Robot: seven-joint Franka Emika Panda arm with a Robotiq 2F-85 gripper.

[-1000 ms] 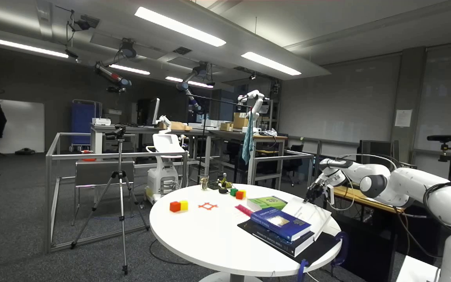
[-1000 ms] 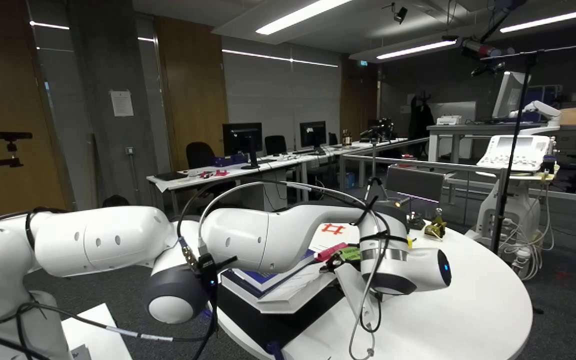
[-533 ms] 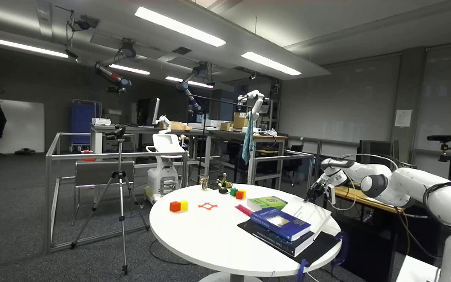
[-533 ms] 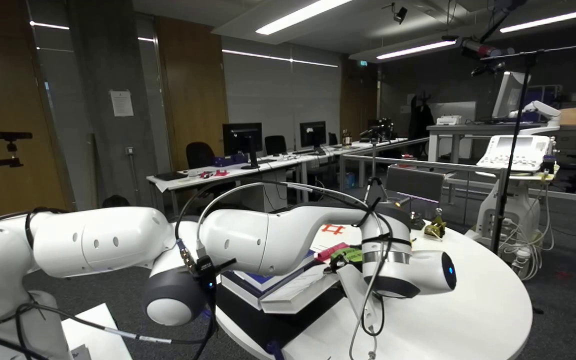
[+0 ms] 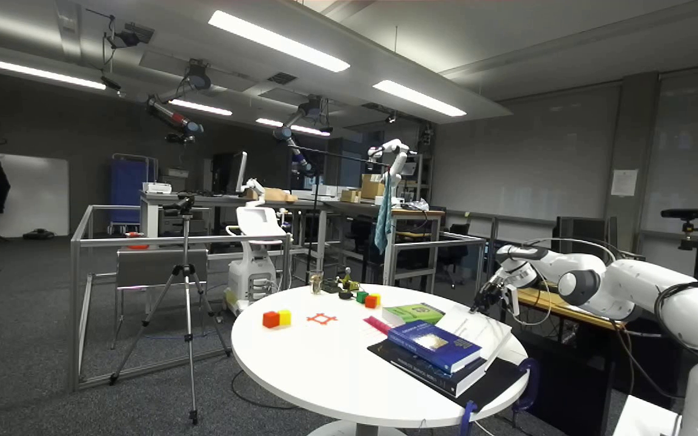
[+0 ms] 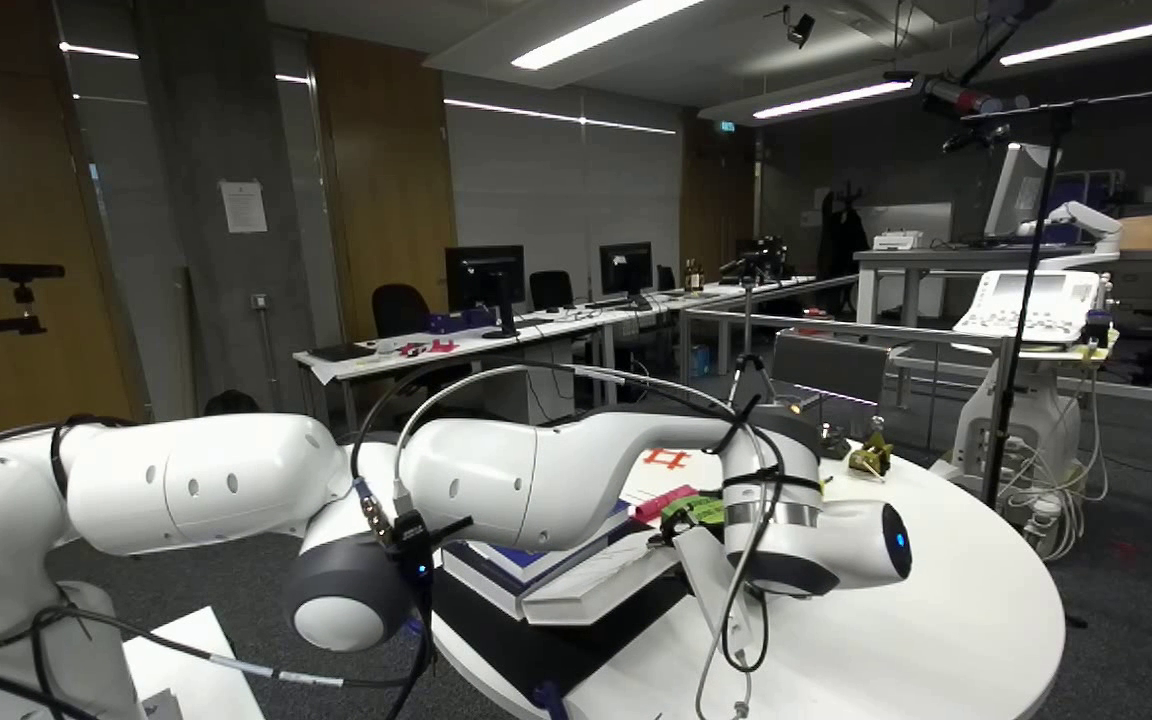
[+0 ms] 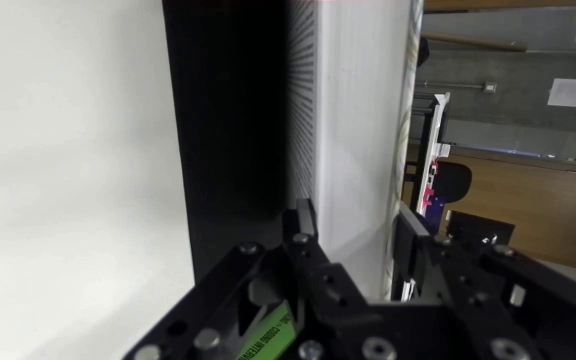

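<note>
My gripper (image 5: 477, 304) is at the far end of a thick white book (image 5: 483, 332), which lies tilted against a blue book (image 5: 434, 344). The blue book rests on a dark blue book (image 5: 431, 368). In the wrist view my fingers (image 7: 355, 217) stand on both sides of the white book's thickness (image 7: 360, 125). They are partly closed and appear to touch both faces. A green book (image 5: 412, 312) lies beside the gripper and shows below the left finger (image 7: 270, 334). A black mat (image 7: 228, 125) lies under the books. The arm mostly hides the gripper (image 6: 674, 522) in an exterior view.
The round white table (image 5: 306, 375) bears a red cube (image 5: 271, 320), a yellow cube (image 5: 285, 317), an orange-red frame (image 5: 322, 318), a pink item (image 5: 377, 325) and a green cube (image 5: 362, 297). Purple clamps (image 5: 529, 381) grip its edge. A tripod (image 5: 188, 303) stands beside it.
The wrist has shifted slightly across the table, away from the robot's base, and then nearly stopped. The white book has shifted very slightly. The other things have not moved.
</note>
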